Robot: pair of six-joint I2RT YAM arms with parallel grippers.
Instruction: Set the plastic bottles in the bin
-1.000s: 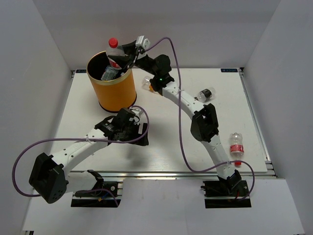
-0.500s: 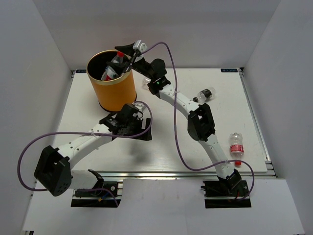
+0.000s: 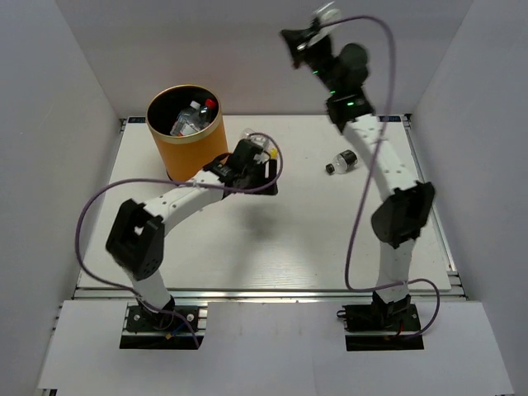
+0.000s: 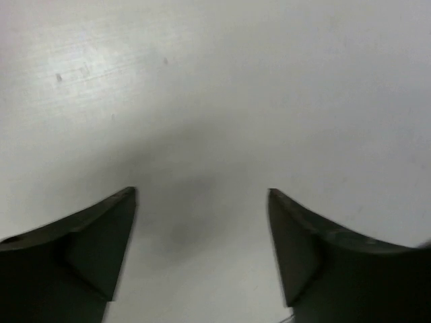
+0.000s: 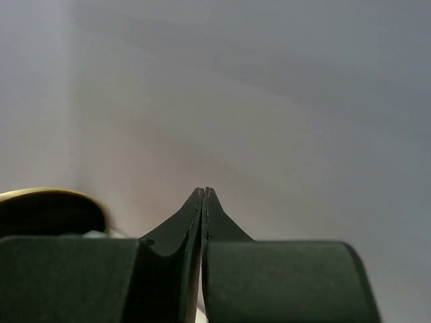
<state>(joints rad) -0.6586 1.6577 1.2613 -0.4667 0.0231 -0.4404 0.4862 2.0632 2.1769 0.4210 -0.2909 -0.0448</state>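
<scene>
The orange-yellow bin (image 3: 195,153) stands at the back left and holds several bottles; a red cap (image 3: 210,103) shows inside. Its rim (image 5: 40,195) shows at the left edge of the right wrist view. A dark-labelled bottle with a black cap (image 3: 342,162) lies on the table right of centre. A clear bottle (image 3: 247,136) lies just behind my left wrist, partly hidden. My left gripper (image 3: 266,186) (image 4: 202,192) is open and empty, low over bare table, right of the bin. My right gripper (image 3: 290,37) (image 5: 204,190) is shut and empty, raised high against the back wall.
White walls enclose the table on three sides. The right arm's forearm (image 3: 402,214) hangs over the table's right side. Purple cables (image 3: 91,214) loop from both arms. The table's metal front edge (image 3: 264,290) runs along the bottom.
The red-capped bottle has left my right gripper and now lies in the bin. The right gripper rose up and to the right and shut. The left gripper swung toward the back right.
</scene>
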